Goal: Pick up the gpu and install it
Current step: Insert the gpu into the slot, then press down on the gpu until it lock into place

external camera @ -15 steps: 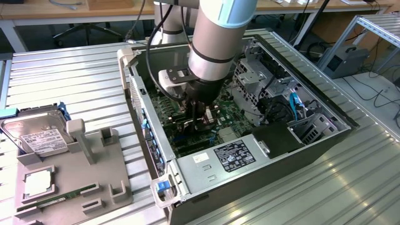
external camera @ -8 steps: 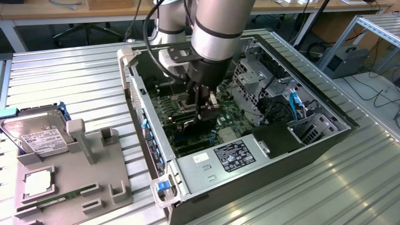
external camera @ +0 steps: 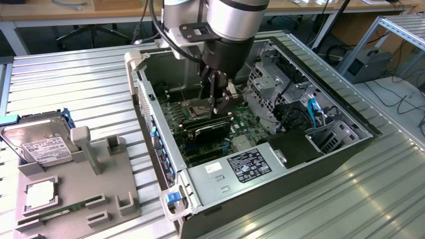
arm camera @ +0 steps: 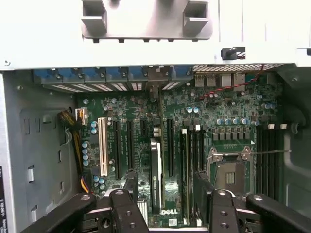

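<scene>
The gpu (external camera: 208, 127) is a thin dark card standing on edge in a slot on the motherboard (external camera: 247, 123) inside the open computer case (external camera: 332, 149). My gripper (external camera: 220, 97) hangs just above the gpu, inside the case. In the wrist view I see the gpu (arm camera: 155, 170) edge-on, with its metal bracket reaching the rear slot row. My gripper (arm camera: 166, 190) is open. Its two dark fingers (arm camera: 130, 187) stand on either side of the card with a gap to it, and nothing is held.
The case's silver power supply (external camera: 247, 162) sits at its near end and a drive cage (external camera: 269, 82) along its right wall. On the exterior view's left, a grey fixture tray (external camera: 86, 184) holds a hard drive (external camera: 40, 145), a CPU (external camera: 41, 192) and a green RAM stick (external camera: 61, 211).
</scene>
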Controlling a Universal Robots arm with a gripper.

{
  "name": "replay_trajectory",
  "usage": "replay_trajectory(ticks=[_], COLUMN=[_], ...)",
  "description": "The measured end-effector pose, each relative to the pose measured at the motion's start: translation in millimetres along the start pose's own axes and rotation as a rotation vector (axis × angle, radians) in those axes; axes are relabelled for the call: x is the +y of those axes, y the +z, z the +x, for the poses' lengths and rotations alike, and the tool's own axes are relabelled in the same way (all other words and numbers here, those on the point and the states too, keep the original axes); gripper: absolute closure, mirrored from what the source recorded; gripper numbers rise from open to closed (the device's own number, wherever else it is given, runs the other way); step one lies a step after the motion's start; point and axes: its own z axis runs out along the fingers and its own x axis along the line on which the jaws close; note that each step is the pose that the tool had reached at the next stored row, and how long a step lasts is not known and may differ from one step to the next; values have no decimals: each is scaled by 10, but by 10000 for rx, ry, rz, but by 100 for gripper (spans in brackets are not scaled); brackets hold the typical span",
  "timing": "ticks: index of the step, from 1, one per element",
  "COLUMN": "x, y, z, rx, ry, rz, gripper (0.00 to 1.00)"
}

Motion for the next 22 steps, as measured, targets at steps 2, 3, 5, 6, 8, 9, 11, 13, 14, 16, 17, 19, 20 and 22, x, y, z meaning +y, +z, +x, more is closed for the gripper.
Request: replay_trajectory(ticks=[2, 3, 5, 6, 8, 9, 11, 13, 14, 16, 17, 19, 20, 22], x=[2, 3, 3, 3, 3, 3, 3, 3, 3, 3, 3, 3, 3, 3], y=[-78, -145, -146, -147, -147, -146, -147, -147, -147, -147, -146, -147, -147, -146], z=[-4, -8, -8, -8, -9, -9, -9, -8, -9, -9, -9, -8, -9, -9], rx=[1, 2, -1, 1, 1, 0, 1, 1, 0, 0, 1, 1, 1, 0], ry=[0, 0, 0, 0, 0, 0, 0, 0, 0, 0, 1, 0, 0, 0], rz=[0, -1, 1, 0, 0, 0, 0, 0, 0, 0, 0, 0, 0, 0], gripper=[42, 42, 42, 42, 42, 42, 42, 42, 42, 42, 42, 50, 56, 68])
